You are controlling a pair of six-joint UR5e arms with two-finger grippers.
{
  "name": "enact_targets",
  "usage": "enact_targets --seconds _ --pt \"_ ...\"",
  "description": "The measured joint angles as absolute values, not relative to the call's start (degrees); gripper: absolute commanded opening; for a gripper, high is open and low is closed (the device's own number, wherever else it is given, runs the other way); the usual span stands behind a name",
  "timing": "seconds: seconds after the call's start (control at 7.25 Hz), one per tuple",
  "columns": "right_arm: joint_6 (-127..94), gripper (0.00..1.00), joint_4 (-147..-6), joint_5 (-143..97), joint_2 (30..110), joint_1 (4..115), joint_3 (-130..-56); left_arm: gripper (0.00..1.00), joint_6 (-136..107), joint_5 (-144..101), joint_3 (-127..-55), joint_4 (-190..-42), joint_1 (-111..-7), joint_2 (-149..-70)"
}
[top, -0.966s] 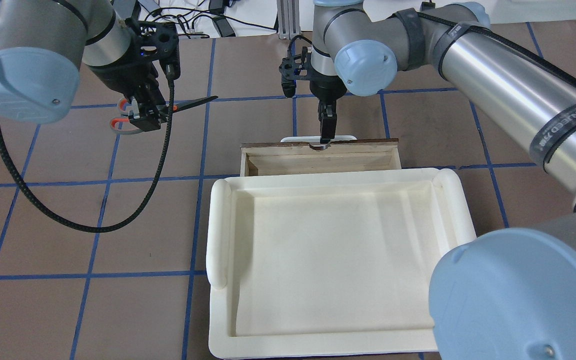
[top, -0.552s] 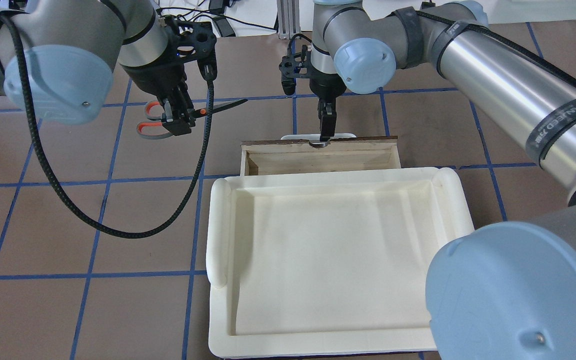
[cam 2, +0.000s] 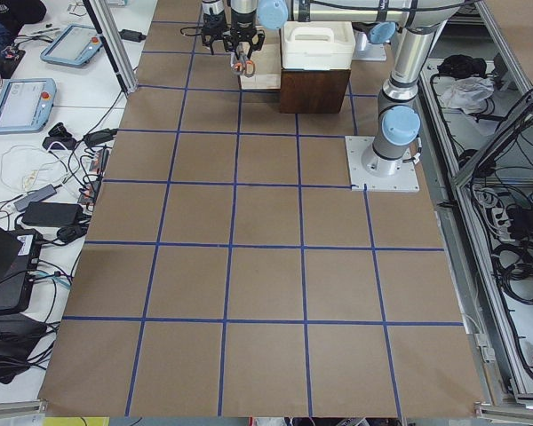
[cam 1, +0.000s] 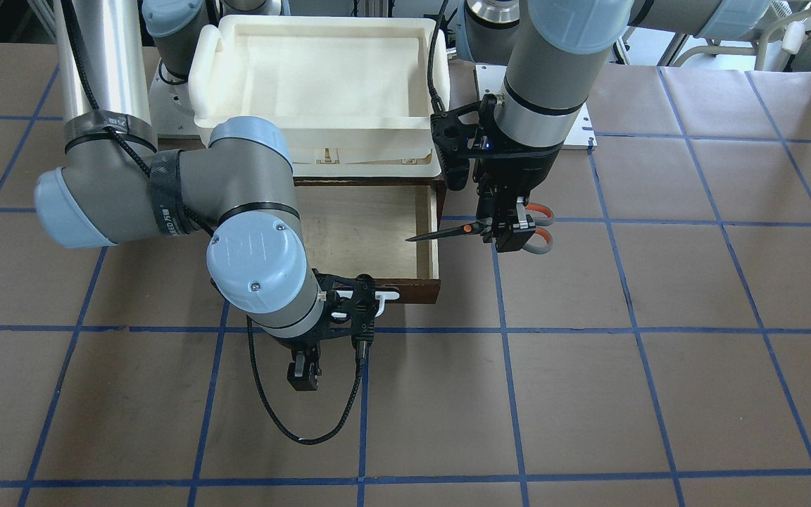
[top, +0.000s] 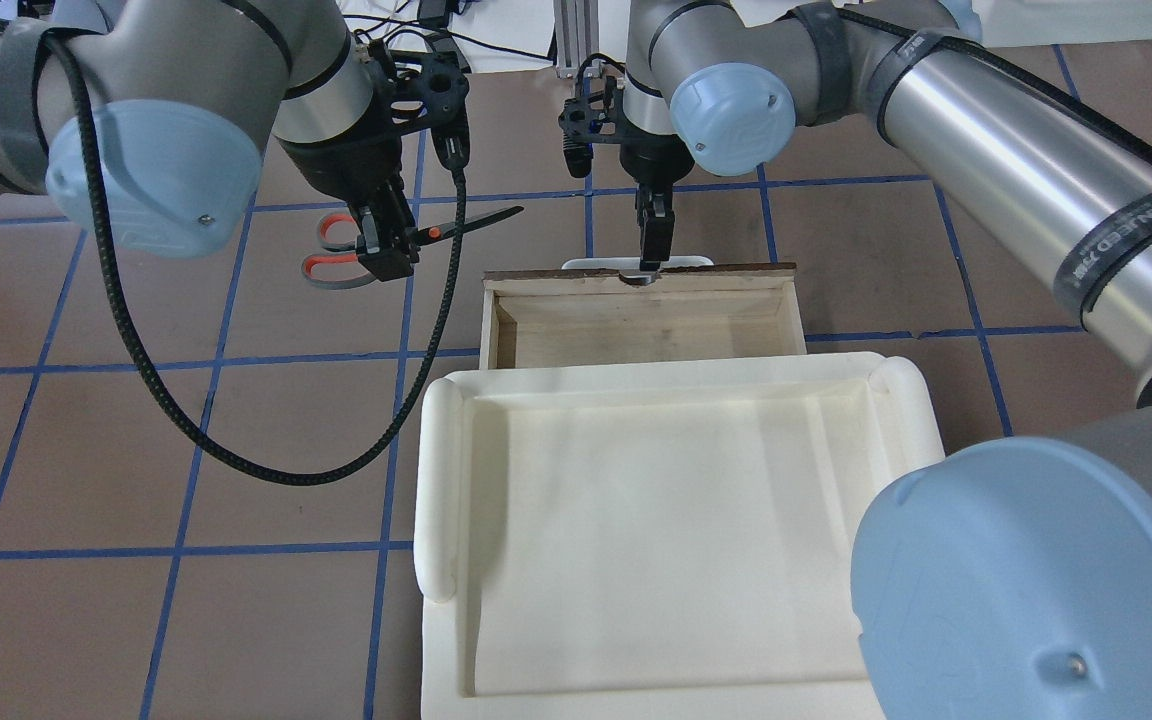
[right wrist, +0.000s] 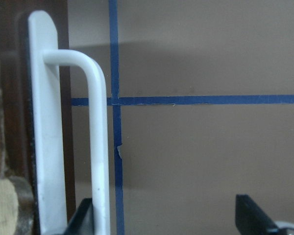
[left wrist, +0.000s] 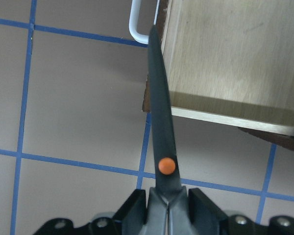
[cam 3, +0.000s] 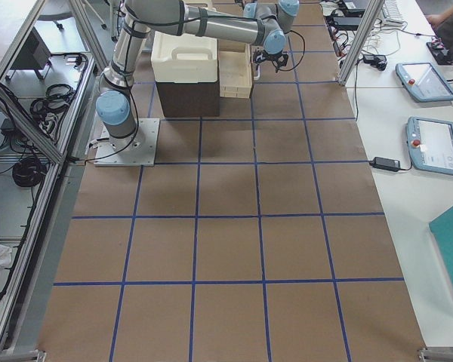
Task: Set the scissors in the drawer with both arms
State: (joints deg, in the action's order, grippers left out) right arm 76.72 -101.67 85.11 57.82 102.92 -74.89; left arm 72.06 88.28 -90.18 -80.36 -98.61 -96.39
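My left gripper (top: 386, 245) is shut on the scissors (top: 456, 225), gripping just behind the orange pivot. It holds them in the air beside the drawer's left side. The dark blades point at the drawer, and the orange-lined loops (top: 334, 250) stick out behind. In the left wrist view the blade (left wrist: 161, 132) runs along the drawer's front panel. The brown drawer (top: 636, 274) is pulled out and its pale plywood inside (cam 1: 363, 225) shows. My right gripper (top: 650, 258) is open at the white bar handle (right wrist: 99, 147), with one finger (right wrist: 83, 218) against it.
A white plastic tray (top: 433, 470) sits on the cabinet top, nearer to me than the drawer. A black cable loop (top: 236, 465) hangs from my left wrist over the table. My right arm's elbow (top: 1016, 580) fills the near right corner. The brown cabinet (cam 2: 315, 89) shows in the left side view.
My left arm has carried the scissors to the right, closer to the drawer. The drawer front has moved a little farther from me, and more of the drawer's inside shows.
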Motion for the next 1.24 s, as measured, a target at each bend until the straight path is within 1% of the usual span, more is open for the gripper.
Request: enact_targets --seconds 1.24 --pt "80.3 1.00 -101.8 85.0 56.5 101.5 -71.2 0.00 68.9 88.7 -90.2 -80.5 -98.8 -97.2"
